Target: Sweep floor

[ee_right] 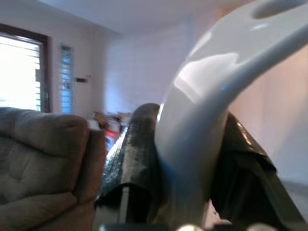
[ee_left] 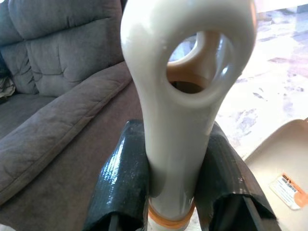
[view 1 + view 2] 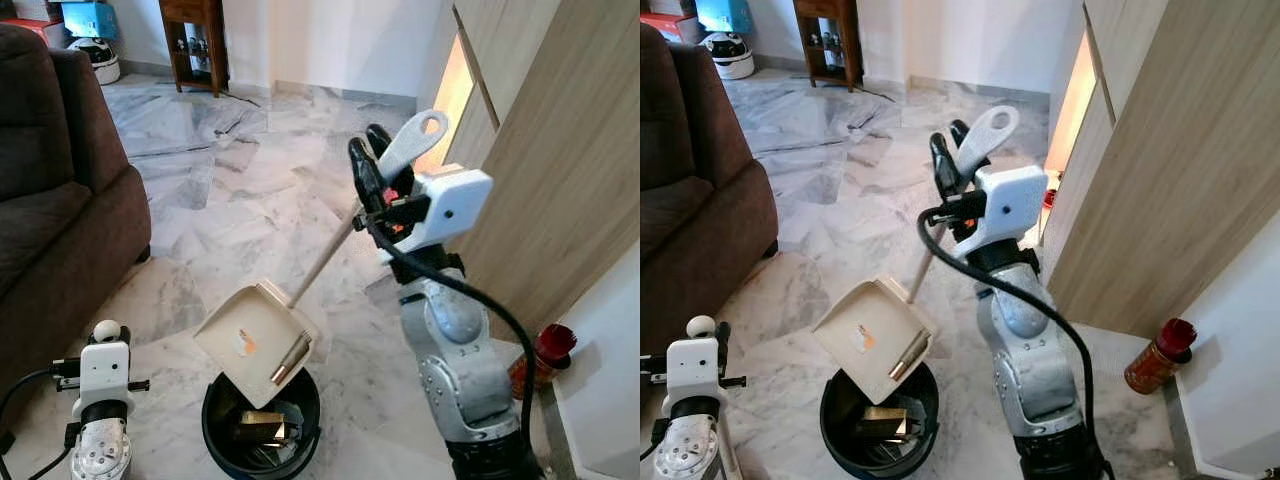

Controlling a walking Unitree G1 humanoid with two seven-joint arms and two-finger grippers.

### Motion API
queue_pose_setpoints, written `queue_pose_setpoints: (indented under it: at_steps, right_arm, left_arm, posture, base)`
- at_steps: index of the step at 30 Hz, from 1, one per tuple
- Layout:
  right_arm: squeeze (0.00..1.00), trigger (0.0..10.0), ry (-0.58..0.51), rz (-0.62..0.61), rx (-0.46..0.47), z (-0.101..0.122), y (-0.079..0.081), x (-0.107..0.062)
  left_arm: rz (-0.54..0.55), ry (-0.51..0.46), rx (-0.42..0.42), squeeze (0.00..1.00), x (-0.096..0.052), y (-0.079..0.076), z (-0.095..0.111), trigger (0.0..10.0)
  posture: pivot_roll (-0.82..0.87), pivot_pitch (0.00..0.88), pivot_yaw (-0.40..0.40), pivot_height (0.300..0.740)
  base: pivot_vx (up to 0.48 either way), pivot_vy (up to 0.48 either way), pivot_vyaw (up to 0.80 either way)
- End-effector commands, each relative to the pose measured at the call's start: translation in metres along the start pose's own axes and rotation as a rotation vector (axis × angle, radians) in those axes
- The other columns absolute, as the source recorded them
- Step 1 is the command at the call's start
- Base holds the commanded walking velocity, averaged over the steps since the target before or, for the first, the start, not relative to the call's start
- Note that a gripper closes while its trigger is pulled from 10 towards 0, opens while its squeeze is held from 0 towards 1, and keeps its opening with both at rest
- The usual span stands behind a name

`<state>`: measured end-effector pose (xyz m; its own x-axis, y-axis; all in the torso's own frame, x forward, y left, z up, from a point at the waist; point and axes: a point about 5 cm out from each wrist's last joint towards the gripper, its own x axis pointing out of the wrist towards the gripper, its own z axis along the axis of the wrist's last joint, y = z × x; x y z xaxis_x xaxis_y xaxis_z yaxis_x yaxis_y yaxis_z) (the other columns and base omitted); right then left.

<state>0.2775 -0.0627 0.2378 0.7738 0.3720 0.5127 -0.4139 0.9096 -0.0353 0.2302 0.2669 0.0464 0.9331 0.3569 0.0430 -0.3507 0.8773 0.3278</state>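
Observation:
My right gripper [image 3: 378, 172] is raised at chest height and shut on the pale looped handle [image 3: 415, 140] of a cream dustpan [image 3: 250, 340]. The pan hangs tilted over a black bin [image 3: 222, 408] on the marble floor. A brown cylinder [image 3: 291, 361] lies at the pan's lower lip, and some debris [image 3: 262, 424] sits inside the bin. At the lower left, my left gripper [image 2: 171, 192] is shut on a cream handle [image 2: 178, 120] with a hole in its end; its black fingers [image 2: 120, 183] press both sides. The rest of that tool is hidden.
A brown sofa [image 3: 50, 220] stands close on the left. A wooden cabinet wall [image 3: 570, 170] runs along the right, with a red jar [image 3: 550, 345] at its foot. A wooden side table [image 3: 195, 40] stands far back. Open marble floor [image 3: 230, 190] lies ahead.

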Motion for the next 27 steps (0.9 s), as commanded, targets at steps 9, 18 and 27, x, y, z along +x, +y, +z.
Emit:
queue_pose_setpoints:
  at_steps: [9, 18, 27]
  right_arm:
    - [0.00, 10.0, -0.197, 0.113, -0.047, 0.032, 0.026, -0.001]
    - [0.00, 10.0, -0.218, 0.178, 0.025, 0.037, 0.038, -0.005]
    - [0.00, 10.0, -0.233, 0.264, -0.088, 0.037, 0.049, -0.009]
  left_arm:
    - [0.005, -0.027, 0.010, 0.00, 0.003, 0.000, 0.004, 10.0]
    - [0.005, -0.025, 0.007, 0.00, 0.003, -0.001, 0.004, 10.0]
    - [0.006, -0.024, 0.007, 0.00, 0.003, -0.001, 0.003, 10.0]
  posture:
    - [0.12, 0.000, -0.038, 0.740]
    - [0.11, 0.000, -0.038, 0.740]
    - [0.11, 0.000, -0.038, 0.740]
  base:
    - [0.000, 0.000, 0.00]
    - [0.000, 0.000, 0.00]
    - [0.000, 0.000, 0.00]
